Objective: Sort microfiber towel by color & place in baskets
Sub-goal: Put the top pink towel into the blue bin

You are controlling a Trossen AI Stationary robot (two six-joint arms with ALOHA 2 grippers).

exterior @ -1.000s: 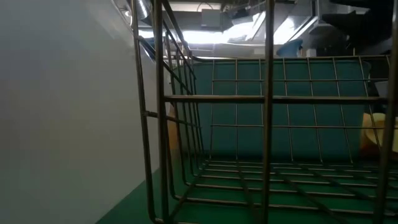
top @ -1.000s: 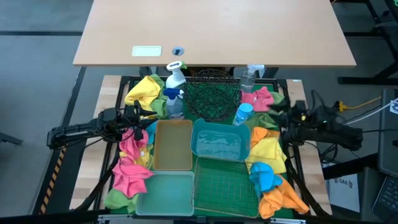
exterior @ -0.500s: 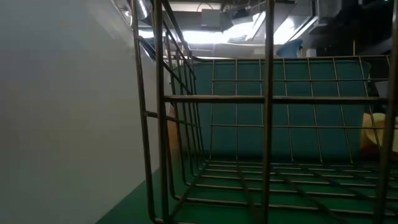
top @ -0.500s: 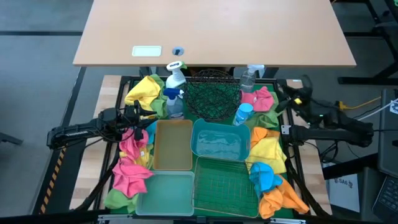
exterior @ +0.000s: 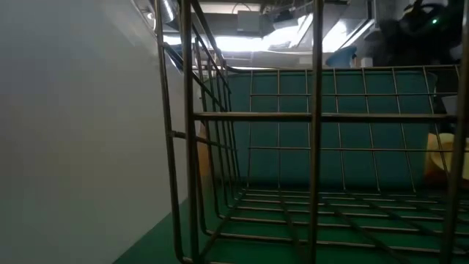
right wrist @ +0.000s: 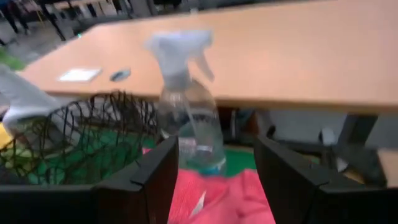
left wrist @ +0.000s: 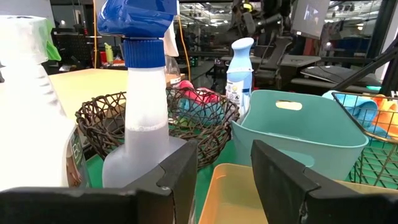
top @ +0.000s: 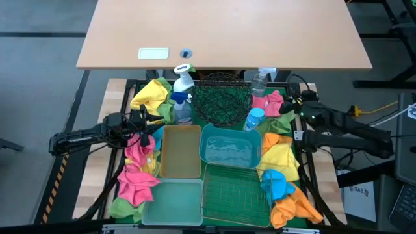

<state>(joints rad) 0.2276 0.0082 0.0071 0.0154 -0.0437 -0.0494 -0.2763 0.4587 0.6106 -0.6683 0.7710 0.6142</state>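
Five baskets stand mid-table: a round black wire basket [top: 223, 97], an amber bin [top: 181, 151], a teal bin [top: 229, 146], a pale-green bin [top: 172, 203] and a green wire basket [top: 235, 194]. Towels lie in heaps on both sides: yellow [top: 151, 94] and pink [top: 138, 153] on the left, pink [top: 272, 102], yellow [top: 281, 159], blue [top: 276, 184] and orange [top: 296, 208] on the right. My left gripper [left wrist: 224, 174] is open and empty at the amber bin's far left corner [top: 155, 123]. My right gripper [right wrist: 214, 177] is open and empty just above the far-right pink towel [right wrist: 217, 202].
Spray bottles stand at the back: a white and a blue-topped one [top: 182, 97] on the left, a clear one [top: 261, 81] and a small blue one [top: 253, 119] on the right. A light wooden table [top: 221, 32] lies beyond the far edge.
My right arm has swung toward the table's far edge and then come back left, so its gripper now stands farther back, beside the far-right pink towel. The towels and baskets have stayed in place.
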